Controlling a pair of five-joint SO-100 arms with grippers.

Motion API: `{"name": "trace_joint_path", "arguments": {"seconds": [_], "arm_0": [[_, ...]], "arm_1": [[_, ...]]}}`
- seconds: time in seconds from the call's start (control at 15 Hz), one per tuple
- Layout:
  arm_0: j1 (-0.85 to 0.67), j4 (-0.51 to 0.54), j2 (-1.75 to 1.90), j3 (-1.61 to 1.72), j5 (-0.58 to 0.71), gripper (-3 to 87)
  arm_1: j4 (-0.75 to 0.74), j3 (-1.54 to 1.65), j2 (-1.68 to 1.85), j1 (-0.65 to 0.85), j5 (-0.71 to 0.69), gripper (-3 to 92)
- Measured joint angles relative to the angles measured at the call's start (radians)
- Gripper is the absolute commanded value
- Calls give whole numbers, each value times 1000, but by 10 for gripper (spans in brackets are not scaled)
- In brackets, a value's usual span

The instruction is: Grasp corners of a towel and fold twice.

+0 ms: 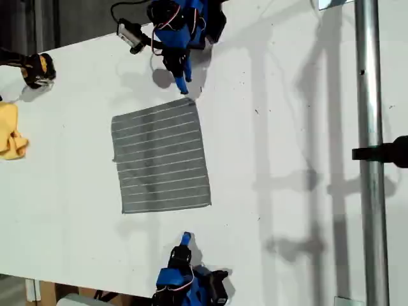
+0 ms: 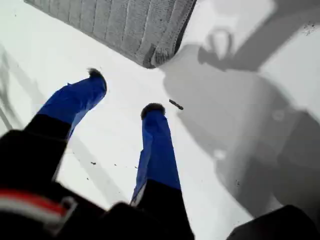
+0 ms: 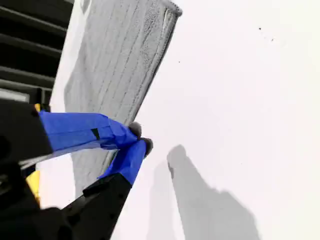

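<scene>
Hanging open above the table (image 2: 60,55), my first gripper (image 2: 122,92) has its two blue fingers (image 2: 157,145) spread well apart with nothing between them but bare white surface. A small dark speck (image 2: 176,105) lies on the table just beside one fingertip. Ahead of the tips, with a clear gap, sits one corner (image 2: 156,61) of the towel (image 2: 115,25), lying flat. In the exterior view my first gripper (image 1: 185,239) is at the bottom, pointing towards the towel's near edge, short of its lower right corner (image 1: 209,204).

My second gripper (image 3: 140,137) has its fingers pressed together at the tips, and I see no cloth pinched between them. In its own view the tips overlap one edge of the towel (image 3: 120,60); whether they touch it I cannot tell. That edge runs away to a corner (image 3: 172,9). In the exterior view my second gripper (image 1: 183,87) comes down from the top and ends just beside the towel's upper right corner (image 1: 193,100).

The towel (image 1: 159,156) lies spread open, one layer and roughly square, between the two grippers, a little to the exterior view's left of the table's (image 1: 287,127) middle. Its white stripes run across from left to right.

Well apart at the exterior view's left edge lies a crumpled yellow cloth (image 1: 9,134), with a black and yellow object (image 1: 37,69) farther up. A metal pole (image 1: 370,159) runs down the exterior view's right side, with a black clamp (image 1: 389,152) on it.
</scene>
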Motion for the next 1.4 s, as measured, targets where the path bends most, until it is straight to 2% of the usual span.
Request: {"name": "trace_joint_path", "arguments": {"seconds": [0.07, 0.2, 0.33, 0.73, 1.0, 1.27, 1.4], "arm_0": [[2, -5, 0, 0, -9, -15], [37, -14, 0, 0, -256, -15], [32, -17, 0, 0, -322, -15], [34, -17, 0, 0, -336, -15], [34, -17, 0, 0, -339, -15], [34, -17, 0, 0, -339, -15], [34, -17, 0, 0, -339, -15]], "arm_1": [[2, -5, 0, -6, 0, -2], [3, -14, 0, -17, -3, -2], [3, -14, 0, -17, -6, -2], [2, -48, 0, -51, -12, -2], [3, -247, -69, -80, -28, -2], [-40, -555, -448, -120, -114, -2], [-2, -770, -713, -124, -222, -2]]}}
